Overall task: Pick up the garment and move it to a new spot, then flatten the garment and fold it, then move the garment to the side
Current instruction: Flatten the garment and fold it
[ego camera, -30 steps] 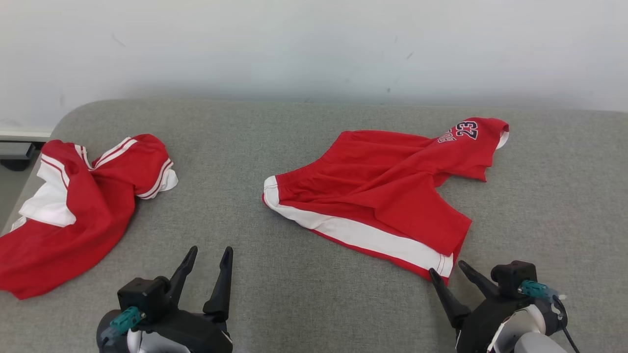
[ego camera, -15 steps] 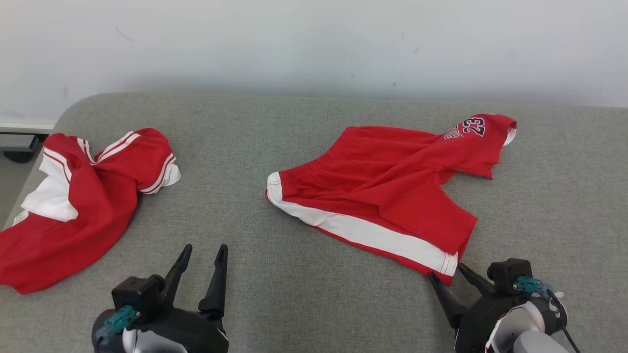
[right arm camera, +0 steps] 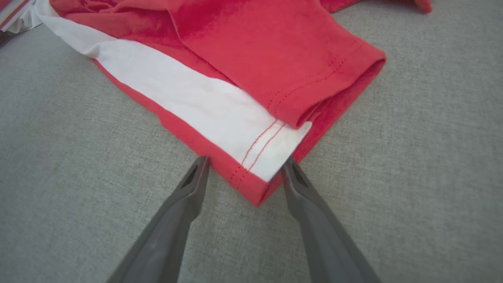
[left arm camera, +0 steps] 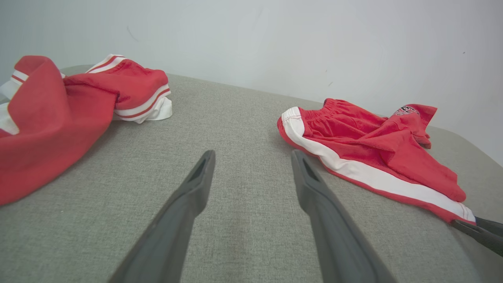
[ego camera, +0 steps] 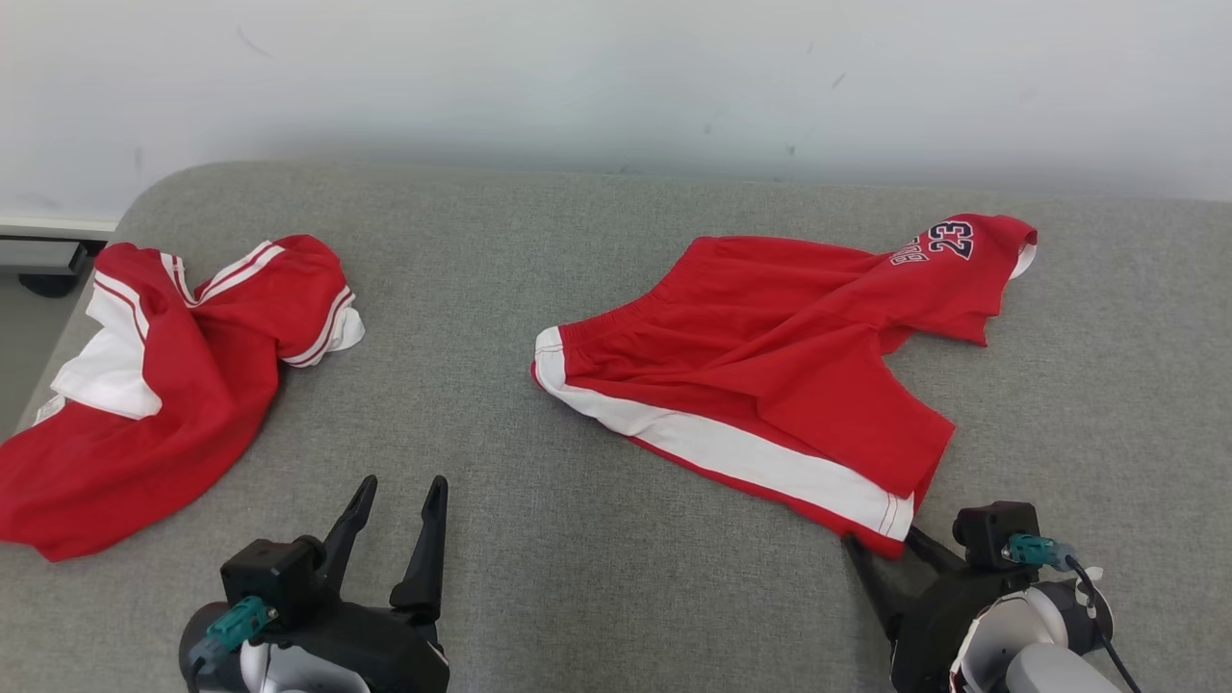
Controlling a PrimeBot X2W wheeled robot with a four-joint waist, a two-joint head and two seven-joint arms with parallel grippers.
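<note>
Red shorts (ego camera: 770, 356) with a white side stripe and a "23" print lie spread on the grey cushion (ego camera: 577, 539), right of centre. My right gripper (ego camera: 881, 541) is open at their near hem corner. In the right wrist view the corner of the shorts (right arm camera: 251, 157) lies between the two fingertips of the right gripper (right arm camera: 245, 163), which straddle it and are starting to close. My left gripper (ego camera: 399, 491) is open over bare cushion, well left of the shorts. The left wrist view shows the left gripper (left arm camera: 253, 154) with nothing between its fingers and the shorts (left arm camera: 365, 149) to its right.
A second red and white garment (ego camera: 164, 385) lies crumpled at the cushion's left end, near the rounded left edge and the floor (ego camera: 24, 327) beyond. A white wall (ego camera: 616, 77) runs behind the cushion. Bare cushion separates the two garments.
The camera has shifted, sliding the whole scene. My right gripper has lowered a little at the shorts, so the hem corner now sits between its fingers. The left gripper has hardly moved.
</note>
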